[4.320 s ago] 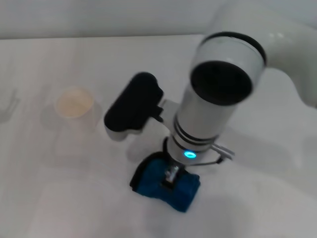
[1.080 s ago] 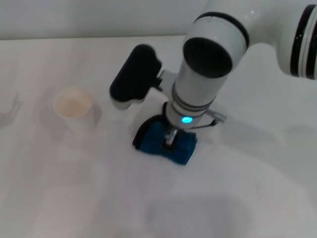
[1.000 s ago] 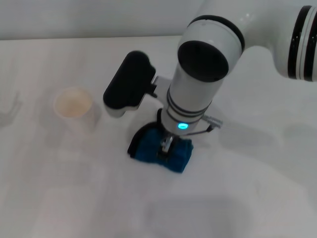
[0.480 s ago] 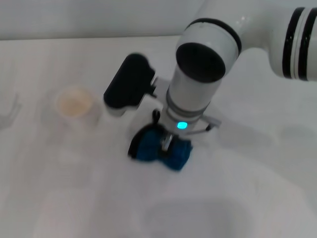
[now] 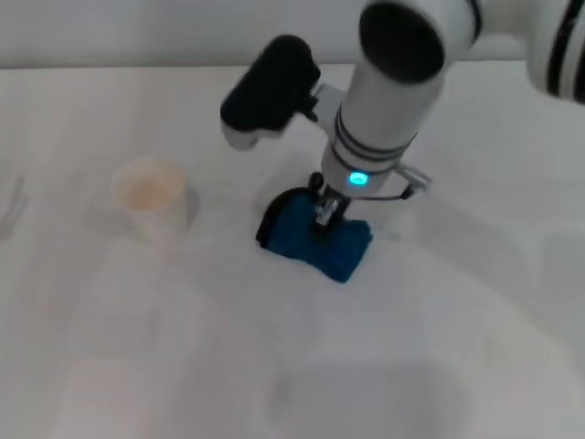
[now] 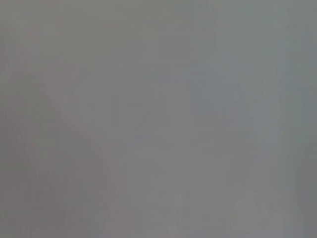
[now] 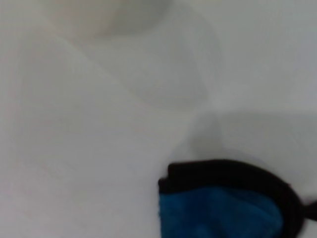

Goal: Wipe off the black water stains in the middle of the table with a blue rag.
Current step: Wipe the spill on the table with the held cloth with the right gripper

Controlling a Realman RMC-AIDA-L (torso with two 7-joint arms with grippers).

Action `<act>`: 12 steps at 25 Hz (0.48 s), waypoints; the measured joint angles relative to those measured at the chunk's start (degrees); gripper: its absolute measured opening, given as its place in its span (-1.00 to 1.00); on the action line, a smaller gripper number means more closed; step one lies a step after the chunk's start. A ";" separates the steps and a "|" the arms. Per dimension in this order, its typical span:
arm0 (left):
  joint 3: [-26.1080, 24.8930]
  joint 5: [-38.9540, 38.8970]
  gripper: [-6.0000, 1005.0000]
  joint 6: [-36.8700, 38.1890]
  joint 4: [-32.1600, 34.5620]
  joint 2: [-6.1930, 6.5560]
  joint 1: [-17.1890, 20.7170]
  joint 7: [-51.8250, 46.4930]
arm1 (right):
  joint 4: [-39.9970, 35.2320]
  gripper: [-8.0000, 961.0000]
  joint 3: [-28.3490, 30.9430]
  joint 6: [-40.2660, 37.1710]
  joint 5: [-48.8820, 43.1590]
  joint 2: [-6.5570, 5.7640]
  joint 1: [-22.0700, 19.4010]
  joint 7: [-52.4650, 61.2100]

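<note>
In the head view, the right gripper (image 5: 323, 212) is seen just above centre of the frame, pointed straight down and pinched onto the middle of the rag (image 5: 315, 238), which is bunched up around its tips and pressed against the table (image 5: 164, 347). The rag lies slightly above the middle of the frame, its black trim (image 5: 271, 218) curling along its left edge and its blue body spreading toward the lower right. A lit blue-green ring is shown on the wrist directly above the rag, and a black camera housing (image 5: 271, 82) juts out toward the upper left of the arm. A pale cup (image 5: 149, 194) stands at the left of the frame, well apart from the rag. The stains cannot be made out on the white surface around the rag; whether any lie beneath the cloth cannot be told. In the right wrist view, the rag (image 7: 228, 208) is seen at the lower right corner, black trim arching over blue pile, with bare table (image 7: 79, 148) filling the rest and a faint rounded shape, probably the cup, at the top edge. The left wrist view is filled by flat grey, and the left gripper is not shown anywhere.
</note>
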 joint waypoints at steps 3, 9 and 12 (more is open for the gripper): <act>-0.13 -0.09 0.77 0.23 -0.15 0.08 0.17 0.00 | -10.92 -0.86 10.21 7.22 -7.74 -0.01 -5.34 -1.33; -0.22 -0.29 0.77 0.26 -0.44 0.18 -0.32 0.00 | -21.54 -0.85 18.51 13.68 -14.99 -0.17 -10.47 -1.84; -0.22 -0.30 0.77 -0.01 -0.54 0.22 -1.11 0.00 | -19.99 -0.84 19.00 13.59 -15.32 -0.14 -11.31 -3.11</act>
